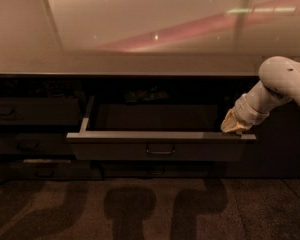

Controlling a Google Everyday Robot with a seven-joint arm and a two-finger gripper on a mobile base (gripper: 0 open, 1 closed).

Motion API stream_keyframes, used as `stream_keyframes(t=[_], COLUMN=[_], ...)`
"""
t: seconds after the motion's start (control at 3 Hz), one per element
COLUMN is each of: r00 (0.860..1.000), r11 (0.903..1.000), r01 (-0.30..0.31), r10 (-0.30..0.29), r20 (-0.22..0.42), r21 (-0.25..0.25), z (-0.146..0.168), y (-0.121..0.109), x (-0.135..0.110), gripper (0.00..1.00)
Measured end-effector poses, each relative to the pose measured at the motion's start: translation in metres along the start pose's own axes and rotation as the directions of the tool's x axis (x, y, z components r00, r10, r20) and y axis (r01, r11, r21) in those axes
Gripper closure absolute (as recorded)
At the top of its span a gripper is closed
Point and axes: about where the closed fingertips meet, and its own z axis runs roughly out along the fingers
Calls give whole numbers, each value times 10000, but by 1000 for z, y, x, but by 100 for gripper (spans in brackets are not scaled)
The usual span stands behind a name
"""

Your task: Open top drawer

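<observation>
My gripper (234, 125) rests at the right end of the top drawer's (115, 151) upper front edge, grip state I cannot tell, and the drawer, standing well out to my left, looks rigid and easy-sliding, best pulled by its loop handle (160, 149) down-left of me.

This looks like an office kitchenette or break area. A long, smooth counter (140, 64) runs across the view, and its glossy top reflects ceiling lights. Under the counter sits a bank of dark grey drawers: the top drawer (200, 151) stands open below its middle, with narrower drawer fronts (30, 111) below its left end. Speckled floor (65, 209) lies beneath. The gripper (233, 125) hangs below the counter's right part, at the open drawer's corner.
</observation>
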Motion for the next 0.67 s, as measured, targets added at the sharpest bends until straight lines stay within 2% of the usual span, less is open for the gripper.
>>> stream_keyframes(t=[0.67], r00=[10000], r11=[10000], r01=[-19], r10=[20], r20=[-87], r21=[23], z=[1], y=[4], x=[-1], gripper=[41])
